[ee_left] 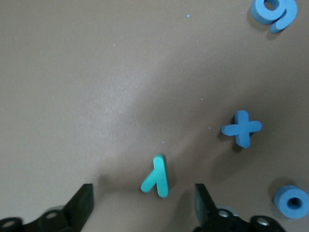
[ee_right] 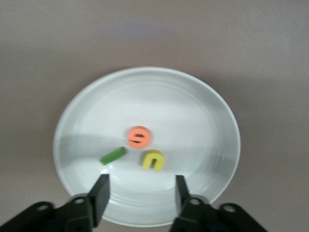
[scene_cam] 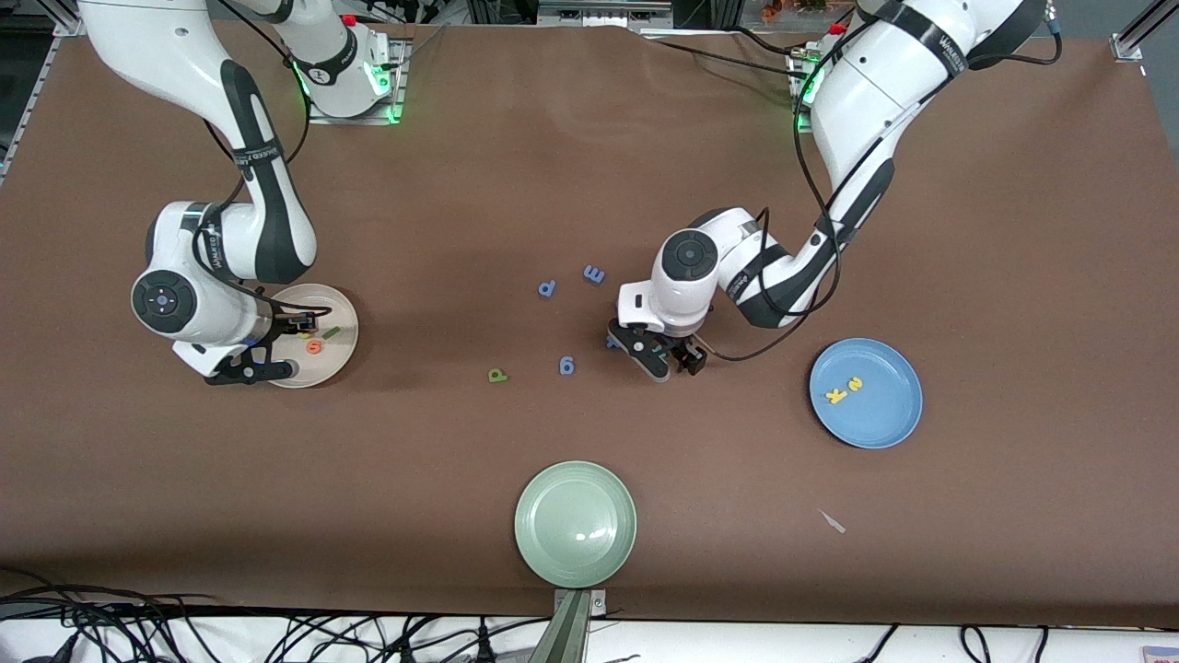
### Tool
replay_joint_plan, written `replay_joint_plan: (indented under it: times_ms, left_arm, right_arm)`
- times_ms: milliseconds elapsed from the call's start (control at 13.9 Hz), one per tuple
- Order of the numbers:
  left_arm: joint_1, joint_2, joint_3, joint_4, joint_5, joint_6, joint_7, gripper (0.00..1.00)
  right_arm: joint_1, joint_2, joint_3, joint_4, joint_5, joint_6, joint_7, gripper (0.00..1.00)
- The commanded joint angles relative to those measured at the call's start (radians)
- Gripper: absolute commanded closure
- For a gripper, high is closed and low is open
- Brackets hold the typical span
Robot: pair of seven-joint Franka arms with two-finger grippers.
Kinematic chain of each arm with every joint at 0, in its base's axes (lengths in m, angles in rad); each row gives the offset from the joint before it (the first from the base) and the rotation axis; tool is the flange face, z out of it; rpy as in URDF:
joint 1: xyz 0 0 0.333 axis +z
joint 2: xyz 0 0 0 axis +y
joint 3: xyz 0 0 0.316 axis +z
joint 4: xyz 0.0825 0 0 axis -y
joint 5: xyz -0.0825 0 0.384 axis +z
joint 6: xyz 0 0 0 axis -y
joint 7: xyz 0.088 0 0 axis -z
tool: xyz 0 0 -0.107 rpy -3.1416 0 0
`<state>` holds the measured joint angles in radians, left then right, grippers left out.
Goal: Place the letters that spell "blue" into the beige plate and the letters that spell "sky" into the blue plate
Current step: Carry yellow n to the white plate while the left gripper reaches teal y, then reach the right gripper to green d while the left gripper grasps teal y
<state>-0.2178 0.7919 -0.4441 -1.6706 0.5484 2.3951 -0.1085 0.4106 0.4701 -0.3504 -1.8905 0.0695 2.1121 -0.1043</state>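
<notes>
The right gripper (ee_right: 139, 193) hangs over the round shallow cream-beige plate (ee_right: 193, 116), its 2 dark fingers (ee_right: 100, 191) spread apart with nothing between them. The plate sits on the brown table surface (ee_right: 43, 58). 3 small foam letters lie loose in the plate's well: the orange e (ee_right: 139, 137), the yellow u (ee_right: 153, 160) just beside it, and the dark green straight l (ee_right: 113, 155), tilted and apart from both. None touches the fingers.
</notes>
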Motion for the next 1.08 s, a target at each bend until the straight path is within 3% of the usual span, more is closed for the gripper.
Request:
replay_joint_plan:
  times_ms: [0, 216, 577, 793, 1009]
  left_arm:
    - [-0.009, 0.02, 0.002, 0.023, 0.042, 0.009, 0.003, 0.37]
    - [-0.021, 0.02, 0.001, 0.018, 0.05, 0.009, 0.006, 0.46]
    - [-0.026, 0.02, 0.002, 0.022, 0.056, 0.009, 0.016, 0.97]
    - [-0.018, 0.006, 0.001, 0.023, 0.056, 0.001, 0.016, 1.0]
    - [0.02, -0.04, -0.005, 0.026, 0.045, -0.042, 0.096, 1.0]
  right_arm:
    - [0.014, 0.005, 0.052, 0.12, 0.009, -0.128, 0.067, 0.0]
    - [0.019, 0.024, 0.132, 0.183, 0.01, -0.13, 0.127, 0.0]
    - [0.019, 0.108, 0.287, 0.313, 0.007, -0.118, 0.293, 0.0]
    - [0.019, 0.198, 0.352, 0.416, 0.006, -0.092, 0.337, 0.0]
    - [0.02, 0.275, 0.402, 0.455, 0.006, 0.024, 0.418, 0.0]
